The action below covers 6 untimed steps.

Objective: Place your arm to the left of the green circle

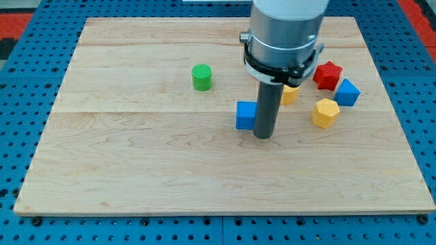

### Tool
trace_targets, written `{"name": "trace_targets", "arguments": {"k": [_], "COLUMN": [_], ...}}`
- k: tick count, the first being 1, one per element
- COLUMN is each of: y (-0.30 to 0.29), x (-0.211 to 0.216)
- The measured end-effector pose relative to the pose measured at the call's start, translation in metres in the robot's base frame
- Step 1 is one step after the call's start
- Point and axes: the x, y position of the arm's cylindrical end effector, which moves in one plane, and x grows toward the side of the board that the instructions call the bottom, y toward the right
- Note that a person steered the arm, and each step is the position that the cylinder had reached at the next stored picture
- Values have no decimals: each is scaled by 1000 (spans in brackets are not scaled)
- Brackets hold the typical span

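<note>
- The wooden surface (136,177) is bare across its near part, toward the view's bottom; it sits on a blue pegboard (20,82).
- My tip (263,135) rests on the surface near the middle, the dark rod rising straight into the grey arm body (283,30) above.
- There are no fingers on this arm, so nothing is grasped; the rod only touches or pushes.
- A blue cube (245,115) sits just beside the rod on the view's left, apparently touching it.
- A yellow hexagonal block (325,112) lies to the view's right of the rod, apart from it.
- A second yellow block (291,94) is partly hidden behind the rod; its shape cannot be told.
- Another blue block (347,92) and a red star (328,75) sit farther back on the right.
- The green circle (201,77) stands alone, well to the view's left of my tip and farther back.
</note>
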Motion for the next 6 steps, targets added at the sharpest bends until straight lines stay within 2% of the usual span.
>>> {"name": "trace_targets", "arguments": {"k": [2,3,4,5,6], "y": [-27,-104,-164,-124,-121], "x": [15,-17,-87,-98,-112]}}
